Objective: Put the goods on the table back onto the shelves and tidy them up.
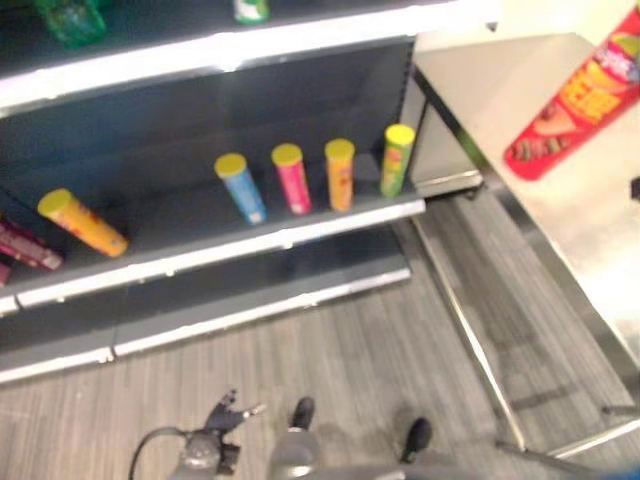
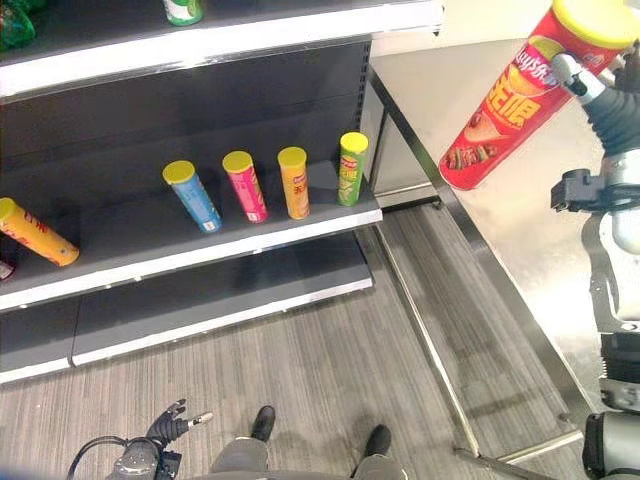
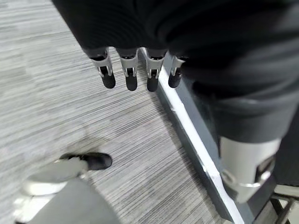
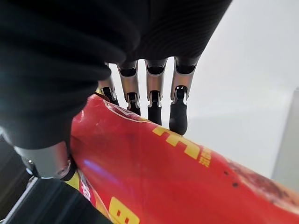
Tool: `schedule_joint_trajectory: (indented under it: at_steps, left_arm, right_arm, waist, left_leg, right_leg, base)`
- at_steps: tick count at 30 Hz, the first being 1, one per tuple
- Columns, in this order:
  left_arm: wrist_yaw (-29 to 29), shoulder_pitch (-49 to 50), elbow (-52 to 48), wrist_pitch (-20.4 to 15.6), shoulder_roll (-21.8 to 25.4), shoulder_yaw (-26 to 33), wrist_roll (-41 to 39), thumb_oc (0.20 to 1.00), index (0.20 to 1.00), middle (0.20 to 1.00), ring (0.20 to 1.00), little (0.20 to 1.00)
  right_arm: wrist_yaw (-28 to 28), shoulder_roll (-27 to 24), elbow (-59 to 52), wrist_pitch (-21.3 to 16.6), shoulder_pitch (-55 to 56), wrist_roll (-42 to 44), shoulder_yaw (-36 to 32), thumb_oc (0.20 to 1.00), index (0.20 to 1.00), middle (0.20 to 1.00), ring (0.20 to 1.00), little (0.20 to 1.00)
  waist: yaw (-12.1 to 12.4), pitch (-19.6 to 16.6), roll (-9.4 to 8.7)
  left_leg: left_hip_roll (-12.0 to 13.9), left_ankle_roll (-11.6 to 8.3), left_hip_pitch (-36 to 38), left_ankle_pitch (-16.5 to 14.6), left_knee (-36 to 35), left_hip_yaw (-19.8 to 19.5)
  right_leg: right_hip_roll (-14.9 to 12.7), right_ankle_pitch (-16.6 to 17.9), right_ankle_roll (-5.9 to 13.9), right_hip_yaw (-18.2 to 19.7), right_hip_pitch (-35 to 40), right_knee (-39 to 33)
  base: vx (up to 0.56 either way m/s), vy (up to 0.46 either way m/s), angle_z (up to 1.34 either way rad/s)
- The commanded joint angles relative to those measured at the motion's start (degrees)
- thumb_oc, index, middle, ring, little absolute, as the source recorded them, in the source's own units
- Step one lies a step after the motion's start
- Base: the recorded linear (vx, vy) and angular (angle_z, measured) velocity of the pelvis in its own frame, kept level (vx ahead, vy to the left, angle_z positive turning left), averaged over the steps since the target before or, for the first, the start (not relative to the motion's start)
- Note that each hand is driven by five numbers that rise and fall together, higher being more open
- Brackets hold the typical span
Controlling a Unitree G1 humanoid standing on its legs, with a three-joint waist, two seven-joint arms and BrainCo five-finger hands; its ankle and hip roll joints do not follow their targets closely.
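left eye view: the red can (image 1: 572, 102) hangs over the desk (image 1: 590, 230) at the far right, tilted, its long axis running from the yellow lid end at the upper right down toward the left, the base end pointing at the shelf (image 1: 230, 240). on that shelf stand the blue can (image 1: 242, 187), pink can (image 1: 292, 178), orange can (image 1: 340, 174) and green can (image 1: 396, 159) in a row, with a yellow-orange can (image 1: 82, 222) standing further left. the left hand (image 1: 228, 412) hangs low over the floor (image 1: 350, 350), well apart from the shelf and the desk.

right eye view: the right hand (image 2: 585, 80) is at the lid end of the red can, so the can's body reaches left from the fingers, toward the shelf's right end near the green can. the right arm is plainly the nearer one.

left wrist view: the left hand's fingers (image 3: 108, 77) hang straight and relaxed, holding nothing, above the floor.

right wrist view: the right hand's fingers (image 4: 178, 109) curl over the red can, which lies pressed under them and across the palm; the hand grips it. the next move likely calls for a swing left to the shelf.
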Motion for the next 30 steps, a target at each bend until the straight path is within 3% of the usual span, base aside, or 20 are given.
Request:
schedule_joint_trajectory:
  at_steps: [1, 2, 3, 4, 6, 7, 9, 10, 13, 14, 18, 19, 21, 22, 23, 24, 25, 27, 28, 30]
  left_arm:
    - [1.7, -2.4, 0.3, -1.1, 4.6, 0.9, -1.0, 1.0, 1.0, 1.0, 1.0, 1.0]
    - [1.8, -2.4, 0.1, -1.1, 4.8, 1.2, -1.1, 1.0, 1.0, 1.0, 1.0, 1.0]
    - [2.1, -2.0, 0.0, -1.0, 5.2, 1.9, -2.0, 1.0, 1.0, 1.0, 1.0, 1.0]
    - [2.1, -1.7, 0.0, -0.9, 5.2, 2.2, -2.3, 1.0, 1.0, 1.0, 1.0, 1.0]
    - [2.5, -1.0, 0.8, -0.8, 4.7, 2.9, -2.9, 1.0, 1.0, 1.0, 1.0, 1.0]
    - [2.4, -0.4, 0.2, -0.7, 4.5, 3.6, -3.6, 1.0, 1.0, 1.0, 1.0, 1.0]
    - [2.0, 0.8, -0.1, -1.1, 3.6, 4.6, -4.6, 1.0, 1.0, 1.0, 1.0, 1.0]
    - [1.9, 1.5, -0.2, -1.1, 2.8, 5.6, -5.7, 1.0, 1.0, 1.0, 1.0, 1.0]
    - [2.2, 1.8, -0.5, -1.2, 1.0, 6.2, -7.7, 1.0, 1.0, 1.0, 1.0, 1.0]
    - [1.8, 1.7, -1.1, -1.3, 0.6, 5.8, -7.5, 1.0, 1.0, 1.0, 1.0, 1.0]
    - [1.8, 1.9, -1.8, -1.1, 0.0, 6.0, -7.8, 1.0, 1.0, 1.0, 1.0, 1.0]
    - [1.9, 1.8, -1.5, -1.0, 0.0, 6.1, -7.6, 1.0, 1.0, 1.0, 1.0, 1.0]
    - [2.1, 2.0, -1.5, -1.1, 0.2, 6.2, -7.1, 1.0, 1.0, 1.0, 1.0, 1.0]
    - [2.1, 2.0, -1.5, -1.1, 0.2, 6.2, -7.1, 1.0, 1.0, 1.0, 1.0, 1.0]
    - [2.4, 2.3, -2.1, -1.2, 0.5, 6.3, -6.6, 1.0, 1.0, 1.0, 1.0, 1.0]
    - [2.3, 2.3, -2.2, -1.3, 0.8, 6.0, -6.5, 1.0, 1.0, 1.0, 1.0, 1.0]
    - [2.5, 2.3, -2.7, -1.4, 1.0, 6.0, -6.5, 1.0, 1.0, 1.0, 1.0, 1.0]
    - [2.3, 1.1, -3.1, -1.2, 1.4, 5.0, -5.6, 1.0, 1.0, 1.0, 1.0, 1.0]
    - [2.5, 0.9, -3.2, -1.1, 1.8, 4.5, -4.8, 1.0, 1.0, 1.0, 1.0, 1.0]
    - [2.4, 1.3, -4.7, -1.2, 2.8, 4.2, -3.0, 1.0, 1.0, 1.0, 1.0, 1.0]
  right_arm:
    - [-2.0, -0.4, -3.1, -1.9, -4.8, -1.3, 0.8, 0.2, 0.2, 0.2, 0.2, 0.2]
    - [-1.8, 0.1, -3.2, -1.7, -4.9, -1.3, 1.2, 0.2, 0.2, 0.2, 0.2, 0.2]
    - [-1.2, 0.4, -3.8, -1.7, -5.1, -1.4, 2.1, 0.2, 0.2, 0.2, 0.2, 0.2]
    - [-0.9, 0.8, -4.2, -1.7, -5.0, -0.9, 2.1, 0.2, 0.2, 0.2, 0.2, 0.2]
    - [-0.3, 1.8, -5.0, -1.9, -4.6, -0.8, 2.7, 0.2, 0.2, 0.2, 0.2, 0.2]
    - [-0.3, 1.7, -5.4, -1.7, -4.3, -1.5, 3.1, 0.2, 0.2, 0.2, 0.2, 0.2]
    - [0.7, 1.2, -6.3, -1.3, -5.0, -1.6, 4.0, 0.2, 0.2, 0.2, 0.2, 0.2]
    - [1.1, 1.4, -7.0, -1.3, -5.2, -1.2, 4.1, 0.2, 0.2, 0.2, 0.2, 0.2]
    - [1.1, 0.7, -8.3, -1.6, -5.6, -1.6, 4.6, 0.2, 0.2, 0.2, 0.2, 0.2]
    - [1.1, -0.3, -8.5, -1.8, -5.6, -1.9, 4.4, 0.2, 0.2, 0.2, 0.2, 0.2]
    - [1.4, -1.2, -9.7, -1.0, -4.9, -2.4, 4.4, 0.2, 0.2, 0.2, 0.2, 0.2]
    - [2.0, -1.1, -9.9, -0.6, -3.7, -2.7, 4.7, 0.2, 0.2, 0.2, 0.2, 0.2]
    - [2.6, -0.9, -10.8, -0.3, -2.0, -2.7, 4.3, 0.2, 0.2, 0.2, 0.2, 0.2]
    - [2.6, -0.9, -10.8, -0.3, -2.0, -2.7, 4.3, 0.2, 0.2, 0.2, 0.2, 0.2]
    - [3.1, 0.2, -11.6, -0.1, 0.0, -2.6, 3.3, 0.2, 0.2, 0.2, 0.2, 0.2]
    - [3.0, 1.2, -11.6, -0.2, 0.8, -2.5, 2.9, 0.2, 0.2, 0.2, 0.2, 0.2]
    - [3.1, 1.6, -11.6, 0.0, 1.7, -3.0, 2.5, 0.2, 0.2, 0.2, 0.2, 0.2]
    - [3.1, 2.7, -12.3, 0.8, 5.2, -4.3, -0.5, 0.2, 0.2, 0.2, 0.2, 0.2]
    - [3.3, 3.5, -12.6, 1.2, 5.6, -4.8, -0.4, 0.2, 0.2, 0.2, 0.2, 0.2]
    - [3.1, 4.5, -12.5, 1.7, 5.5, -6.3, 0.2, 0.2, 0.2, 0.2, 0.2, 0.2]
  waist:
    - [2.3, -2.0, -1.55]
    - [2.6, -1.7, -1.26]
    - [3.1, -1.4, -1.09]
    - [3.5, -1.7, -1.1]
    - [5.1, -2.3, -1.84]
    - [6.2, -2.4, -2.31]
    - [7.9, -3.1, -3.76]
    - [8.7, -3.5, -4.3]
    - [10.0, -2.6, -4.0]
    - [9.9, -1.8, -3.92]
    - [8.5, -1.1, -2.72]
    - [7.4, -1.1, -2.58]
    - [5.4, -1.8, -2.1]
    - [5.4, -1.8, -2.1]
    - [3.7, -2.8, -1.34]
    - [3.5, -3.5, -0.62]
    - [3.0, -3.9, 0.2]
    - [1.3, -5.2, 1.4]
    - [1.3, -5.5, 1.06]
    - [1.2, -5.3, 0.54]
  left_leg:
    - [1.1, 1.83, 3.3, -6.7, -1.3, 3.3]
    - [0.3, 2.47, 2.7, -6.0, -1.3, 3.6]
    - [-0.9, 3.6, 1.1, -4.6, -0.9, 4.1]
    - [-1.4, 3.97, 0.4, -4.0, -0.8, 4.0]
    - [-2.9, 4.67, -1.4, -2.5, -0.2, 3.2]
    - [-3.6, 4.65, -2.1, -2.0, 0.3, 3.1]
    - [-4.9, 3.7, -3.2, -1.4, 0.2, 2.4]
    - [-5.5, 3.21, -4.2, -0.6, 0.2, 1.6]
    - [-6.8, 1.01, -8.2, 2.0, 1.6, 0.3]
    - [-6.6, -0.27, -9.9, 1.8, 3.1, 1.3]
    - [-2.4, -0.62, -10.7, 0.7, 4.9, 3.5]
    - [2.6, -0.64, -8.6, 0.0, 4.7, 3.3]
    - [9.0, -1.2, -6.8, 2.0, 4.0, 3.4]
    - [9.0, -1.2, -6.9, 2.0, 4.0, 3.3]
    - [13.8, -2.48, -5.2, 4.1, 4.1, 2.6]
    - [15.0, -3.89, -3.9, 4.1, 3.9, 1.0]
    - [14.8, -5.04, -3.0, 3.5, 3.3, -1.1]
    - [12.7, -5.44, -1.5, -0.1, 0.7, 0.6]
    - [10.5, -4.78, -0.7, -1.7, 0.2, 0.9]
    - [6.6, -2.66, 0.9, -4.2, -1.3, 1.9]
  right_leg:
    - [-6.3, 0.9, 6.23, 1.3, -4.5, 4.1]
    - [-6.0, -0.9, 5.67, 0.9, -3.6, 7.2]
    - [-4.2, -5.0, 4.38, 3.5, -2.1, 14.4]
    - [-2.9, -7.5, 3.98, 4.9, -1.5, 17.2]
    - [0.9, -10.4, 3.84, 8.9, -0.1, 21.4]
    - [2.8, -12.1, 3.23, 10.0, 0.7, 21.1]
    - [5.2, -17.1, 0.17, 8.1, 6.2, 12.4]
    - [6.2, -17.2, -0.54, 7.3, 7.9, 7.8]
    - [7.5, -16.6, -1.89, 7.1, 8.3, 3.5]
    - [6.9, -16.3, -1.86, 5.9, 8.5, 2.6]
    - [4.9, -14.0, -1.41, 3.2, 7.7, 1.9]
    - [2.8, -12.9, -1.23, 2.2, 6.4, 2.8]
    - [0.5, -12.0, -0.57, 1.5, 5.1, 3.3]
    - [0.5, -12.0, -0.57, 1.5, 5.1, 3.3]
    - [-1.7, -11.3, 0.43, 1.5, 4.6, 3.7]
    - [-2.4, -11.2, 1.04, 1.7, 4.5, 3.8]
    - [-3.3, -10.6, 1.86, 1.7, 5.0, 3.8]
    - [-6.7, -7.6, 4.29, 1.0, 5.5, 3.5]
    - [-8.9, -5.0, 5.0, 1.6, 4.5, 3.3]
    - [-12.9, 3.5, 6.23, 2.1, 1.8, 4.1]
  base:
    - [-0.24, 0.171, -0.56]
    - [-0.29, 0.195, -0.42]
    - [-0.36, 0.232, -0.28]
    - [-0.32, 0.17, -0.15]
    - [-0.18, 0.021, -0.04]
    - [-0.14, -0.047, 0.16]
    - [-0.09, -0.118, 0.19]
    - [-0.09, -0.132, 0.19]
    - [-0.2, -0.016, 0.78]
    - [-0.27, 0.097, 0.89]
    - [-0.2, 0.169, 0.7]
    - [-0.24, 0.38, 0.32]
    - [-0.17, 0.361, 0.44]
    - [-0.08, 0.465, 0.53]
    - [-0.05, 0.501, 0.32]
    - [-0.06, 0.682, 0.3]
    - [-0.02, 0.538, 0.24]
    - [-0.03, 0.567, 0.23]
    - [-0.09, 0.528, 0.24]
    - [-0.17, 0.458, -0.03]
